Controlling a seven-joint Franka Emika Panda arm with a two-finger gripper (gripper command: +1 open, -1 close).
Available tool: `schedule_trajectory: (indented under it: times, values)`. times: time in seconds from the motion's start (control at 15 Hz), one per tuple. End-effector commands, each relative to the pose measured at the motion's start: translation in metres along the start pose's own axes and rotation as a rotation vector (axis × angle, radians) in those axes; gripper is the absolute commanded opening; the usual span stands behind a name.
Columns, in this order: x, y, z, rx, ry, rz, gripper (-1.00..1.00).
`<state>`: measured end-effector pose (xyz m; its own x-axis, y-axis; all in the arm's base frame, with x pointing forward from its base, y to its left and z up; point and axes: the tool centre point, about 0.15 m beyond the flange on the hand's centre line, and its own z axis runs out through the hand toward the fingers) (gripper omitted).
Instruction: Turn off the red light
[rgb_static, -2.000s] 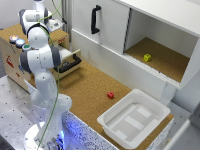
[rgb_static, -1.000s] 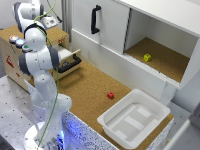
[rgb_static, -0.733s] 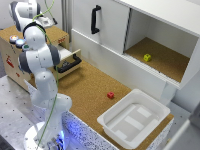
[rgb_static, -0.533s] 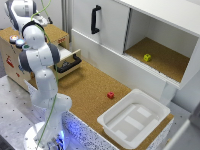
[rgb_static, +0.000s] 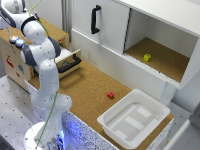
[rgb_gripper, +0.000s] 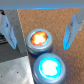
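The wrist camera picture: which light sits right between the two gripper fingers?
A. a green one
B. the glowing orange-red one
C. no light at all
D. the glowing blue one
B: in the wrist view the red light, glowing orange in its silvery rim, lies between the two fingers of the gripper, while the blue light sits beside it, outside that gap.

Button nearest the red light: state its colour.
Bright blue, glowing, beside the red light. Wrist view shows it best.
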<state>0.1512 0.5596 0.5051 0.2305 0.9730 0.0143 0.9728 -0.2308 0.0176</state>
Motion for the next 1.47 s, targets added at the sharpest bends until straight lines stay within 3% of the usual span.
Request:
schedule_trajectory:
  times: [0.0,0.47,0.8,1.07,1.4]
  values:
    - [0.065,-0.003,-0.019,-0.049,-0.230,-0.022,-1.00]
    - [0.056,-0.002,-0.005,-0.044,-0.078,0.003,-1.00]
    - [0.064,-0.002,0.017,-0.010,0.030,-0.019,-1.00]
    - [0.063,-0.006,0.042,0.026,0.040,-0.023,-1.00]
    - [0.052,0.001,0.082,-0.005,-0.031,0.012,-1.00]
